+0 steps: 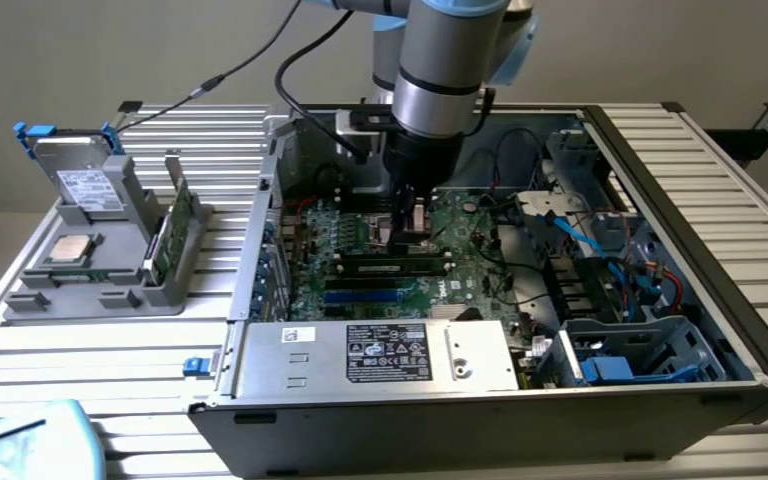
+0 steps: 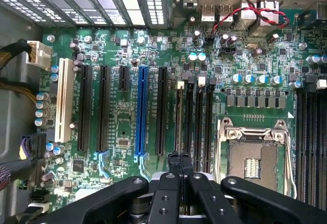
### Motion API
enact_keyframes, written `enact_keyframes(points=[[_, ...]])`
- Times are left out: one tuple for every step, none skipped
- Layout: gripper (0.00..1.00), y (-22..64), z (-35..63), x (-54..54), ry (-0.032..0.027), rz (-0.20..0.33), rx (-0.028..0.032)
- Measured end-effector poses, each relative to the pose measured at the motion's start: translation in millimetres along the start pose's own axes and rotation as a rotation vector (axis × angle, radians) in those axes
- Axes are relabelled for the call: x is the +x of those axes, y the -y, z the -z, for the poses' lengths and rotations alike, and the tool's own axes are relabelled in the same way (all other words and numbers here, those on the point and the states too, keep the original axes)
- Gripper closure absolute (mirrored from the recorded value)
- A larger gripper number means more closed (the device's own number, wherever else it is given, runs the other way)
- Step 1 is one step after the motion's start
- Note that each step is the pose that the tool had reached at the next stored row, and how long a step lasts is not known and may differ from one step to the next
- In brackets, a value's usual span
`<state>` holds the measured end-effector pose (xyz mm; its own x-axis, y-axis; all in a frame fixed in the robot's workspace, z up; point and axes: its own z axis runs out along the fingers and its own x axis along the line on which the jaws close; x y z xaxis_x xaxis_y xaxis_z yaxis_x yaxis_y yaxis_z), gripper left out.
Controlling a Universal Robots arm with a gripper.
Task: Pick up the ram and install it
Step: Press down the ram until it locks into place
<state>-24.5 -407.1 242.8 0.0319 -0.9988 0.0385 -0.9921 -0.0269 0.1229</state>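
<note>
RAM seated in the motherboard, claw closed above it.

From the exterior view's left: a grey fixture tray [image 1: 91,290] holds a processor chip [image 1: 67,250] and an upright green card [image 1: 175,225]. In the open PC case [image 1: 704,250], the ram [image 1: 391,267] stands on edge in a motherboard [image 1: 357,235] slot; installation looks all but done. The gripper [image 1: 415,215], fingers together and empty, hangs just above it.

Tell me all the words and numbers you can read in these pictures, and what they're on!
Only "DELL" can be read, on the motherboard.
Black label on the power supply: print too small.
White sticker beside it: blurred.
Sticker on the hard drive: unreadable.
Motherboard markings in the wrist view: too tiny to read.
</note>
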Motion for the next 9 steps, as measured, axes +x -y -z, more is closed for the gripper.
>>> enact_keyframes(points=[[0.89,1.2,0.8,0.7,-0.0001,0.001,-0.0023],[0.89,2.3,1.4,1.1,0.0,0.001,-0.0041],[0.89,2.8,1.5,1.1,0.0001,0.001,-0.0045],[0.89,2.7,1.4,1.1,0.0003,0.001,-0.0045],[0.89,2.7,1.4,1.1,0.0004,0.001,-0.0045],[0.89,2.7,1.4,1.1,0.0005,0.001,-0.0045],[0.89,2.7,1.4,1.1,0.0009,0.001,-0.0046],[0.89,2.7,1.4,1.1,0.0013,0.001,-0.0045],[0.89,2.7,1.4,1.1,0.0014,0.001,-0.0045]])
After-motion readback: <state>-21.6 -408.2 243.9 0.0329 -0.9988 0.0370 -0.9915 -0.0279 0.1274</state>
